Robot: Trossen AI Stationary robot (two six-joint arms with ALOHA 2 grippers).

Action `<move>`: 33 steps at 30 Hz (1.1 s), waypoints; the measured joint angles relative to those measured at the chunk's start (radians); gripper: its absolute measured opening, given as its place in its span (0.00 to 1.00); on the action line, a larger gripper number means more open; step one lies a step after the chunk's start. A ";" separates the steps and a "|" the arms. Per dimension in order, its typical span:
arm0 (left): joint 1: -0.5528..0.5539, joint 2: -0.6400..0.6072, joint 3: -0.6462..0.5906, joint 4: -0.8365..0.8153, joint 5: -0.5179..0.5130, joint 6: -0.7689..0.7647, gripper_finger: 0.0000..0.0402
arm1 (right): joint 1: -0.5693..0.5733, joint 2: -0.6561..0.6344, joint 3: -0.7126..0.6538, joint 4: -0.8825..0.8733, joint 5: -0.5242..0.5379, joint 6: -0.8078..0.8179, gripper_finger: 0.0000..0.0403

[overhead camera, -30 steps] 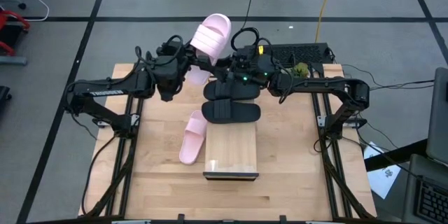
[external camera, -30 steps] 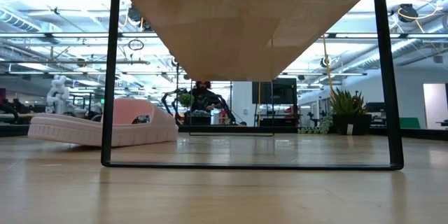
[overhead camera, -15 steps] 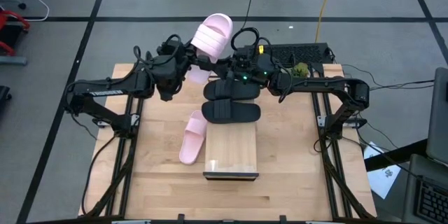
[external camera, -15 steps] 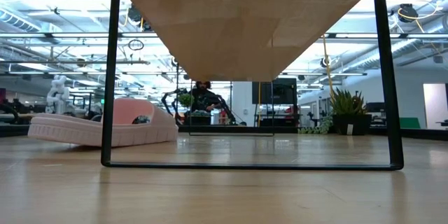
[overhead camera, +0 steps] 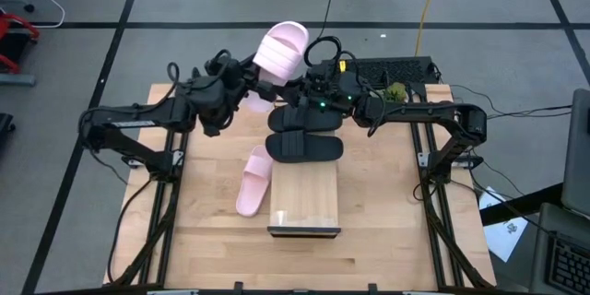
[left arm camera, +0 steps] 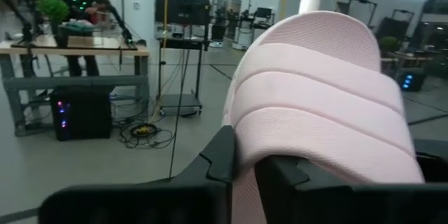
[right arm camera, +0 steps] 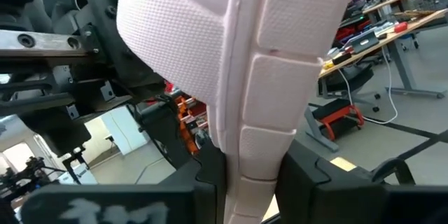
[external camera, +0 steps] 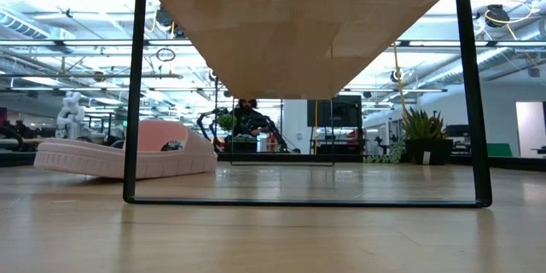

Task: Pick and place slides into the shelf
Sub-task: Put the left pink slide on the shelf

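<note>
A pale pink slide (overhead camera: 279, 49) is held in the air above the table's far edge, between my two grippers. My left gripper (overhead camera: 247, 77) comes at it from the left and my right gripper (overhead camera: 299, 77) from the right, and both are shut on it. Two black slides (overhead camera: 305, 118) (overhead camera: 305, 147) lie side by side on top of the shelf, soles down. The second pink slide (overhead camera: 252, 181) lies sole down left of the shelf (overhead camera: 305, 198); it also shows in the low view (external camera: 128, 152). The shelf's wooden underside (external camera: 299, 34) and dark frame (external camera: 132, 94) fill the low view. My left gripper pinches the pink slide's sole edge (left arm camera: 245, 182) between its two fingers, just below the ribbed strap (left arm camera: 322, 105). The slide is lifted clear of the table and stands tilted above the fingers. My right gripper pinches the pink slide's sole (right arm camera: 255, 147) between its two fingers (right arm camera: 210, 178), with the textured underside (right arm camera: 175, 35) in view. The slide is lifted clear and rises tilted above the fingers.
The wooden tabletop (overhead camera: 212, 240) has bare room to the left of and in front of the shelf. A dark tray and a green plant (overhead camera: 396, 90) sit at the far right corner. Cables lie on the floor beyond the far edge.
My left arm has drawn a little toward the table's left edge, and the held pink slide has turned slightly with it. The other slides and the shelf have stayed still.
</note>
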 joint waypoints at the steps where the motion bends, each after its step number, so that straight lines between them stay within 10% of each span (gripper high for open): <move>1: -0.006 -0.004 0.000 0.001 0.002 0.008 0.11 | 0.000 0.000 0.000 0.002 -0.001 -0.004 0.18; 33: -0.131 -0.041 -0.001 0.006 0.002 -0.023 0.13 | -0.037 -0.053 0.000 -0.041 0.035 -0.070 0.17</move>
